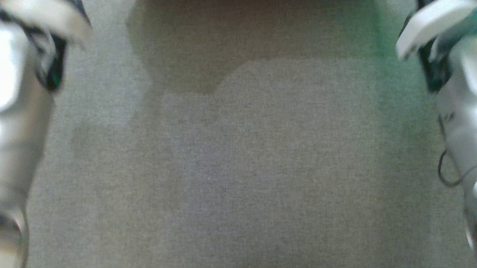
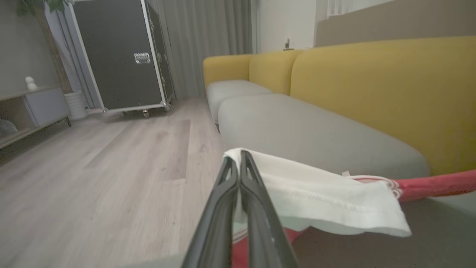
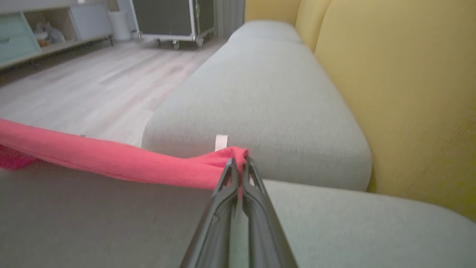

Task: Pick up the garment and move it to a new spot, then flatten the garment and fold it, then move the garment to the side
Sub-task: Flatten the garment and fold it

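- Step in hand: likely the carry to a new spot, with garment (image 2: 327,197) strung between left claw (image 2: 240,154) and right claw (image 3: 238,165), just above sofa seat (image 3: 260,93)
- Left claw pinched tight on white hem, cloth off to its right
- Right claw pinched tight on red edge, cloth off to its left
- Next, probably: lower both together, hold tension, lay flat beneath claws
- Left forearm (image 1: 12,122) and right forearm (image 1: 465,118) spread wide, reaching forward, claws aimed roughly level along the sofa

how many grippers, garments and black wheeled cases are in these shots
grippers: 2 (left gripper, right gripper)
garment: 1
black case: 1
total: 4
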